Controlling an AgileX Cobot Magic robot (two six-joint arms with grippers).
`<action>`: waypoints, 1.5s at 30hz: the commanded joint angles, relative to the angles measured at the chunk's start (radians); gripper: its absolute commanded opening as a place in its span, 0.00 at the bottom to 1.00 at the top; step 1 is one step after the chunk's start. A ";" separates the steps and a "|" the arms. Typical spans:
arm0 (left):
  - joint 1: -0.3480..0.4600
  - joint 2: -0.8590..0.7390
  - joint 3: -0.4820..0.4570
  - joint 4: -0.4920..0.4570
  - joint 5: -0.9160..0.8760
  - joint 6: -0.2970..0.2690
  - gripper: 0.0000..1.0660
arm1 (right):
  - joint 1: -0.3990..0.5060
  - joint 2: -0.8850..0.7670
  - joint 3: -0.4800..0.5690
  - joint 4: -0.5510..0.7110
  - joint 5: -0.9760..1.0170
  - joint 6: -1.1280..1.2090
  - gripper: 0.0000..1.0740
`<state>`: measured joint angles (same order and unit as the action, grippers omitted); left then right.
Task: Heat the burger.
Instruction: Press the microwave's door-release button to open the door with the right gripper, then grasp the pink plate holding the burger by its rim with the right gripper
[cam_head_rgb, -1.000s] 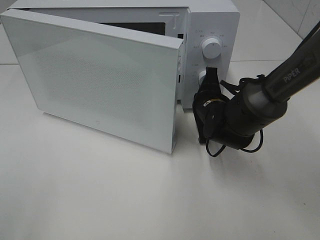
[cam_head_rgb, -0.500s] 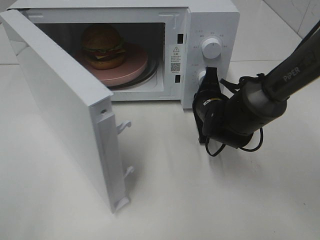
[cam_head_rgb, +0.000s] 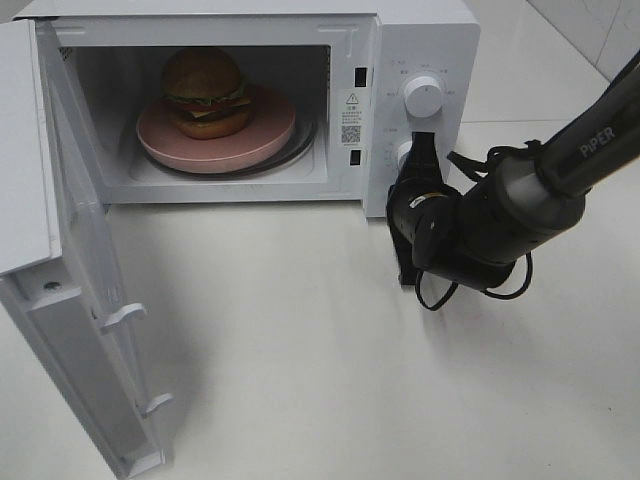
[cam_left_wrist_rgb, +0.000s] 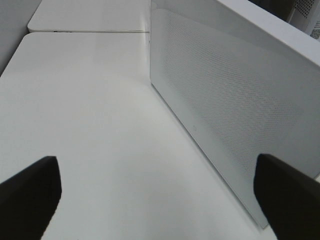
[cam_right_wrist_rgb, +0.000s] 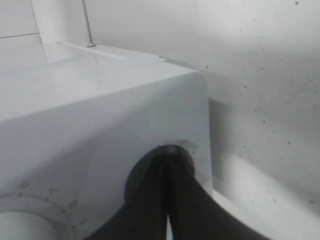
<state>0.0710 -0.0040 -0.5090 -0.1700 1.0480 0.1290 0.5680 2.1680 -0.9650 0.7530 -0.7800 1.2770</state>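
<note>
Door (cam_head_rgb: 75, 270) swung wider — glossy layered burger (cam_head_rgb: 205, 92) inside; right claw (cam_head_rgb: 420, 150) clenched, left claw (cam_left_wrist_rgb: 157, 187) released.

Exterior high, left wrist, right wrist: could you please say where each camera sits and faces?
Exterior high: high in front, looking down into the microwave at the burger; right arm shows.
Left wrist: left arm, facing the open door's outside; open left gripper shows.
Right wrist: close against the microwave's front; shut right gripper shows.
Shared: the door, exterior high and left wrist.
</note>
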 joint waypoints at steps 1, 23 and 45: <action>-0.002 -0.019 0.004 -0.004 -0.009 0.000 0.96 | 0.008 -0.046 -0.006 -0.097 -0.019 0.012 0.00; -0.002 -0.019 0.004 -0.004 -0.009 0.000 0.96 | 0.015 -0.340 0.199 -0.262 0.321 -0.264 0.00; -0.002 -0.019 0.004 -0.004 -0.009 0.000 0.96 | 0.015 -0.533 0.197 -0.309 0.968 -0.994 0.04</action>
<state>0.0710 -0.0040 -0.5090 -0.1700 1.0480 0.1290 0.5810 1.6490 -0.7680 0.4520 0.1680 0.3230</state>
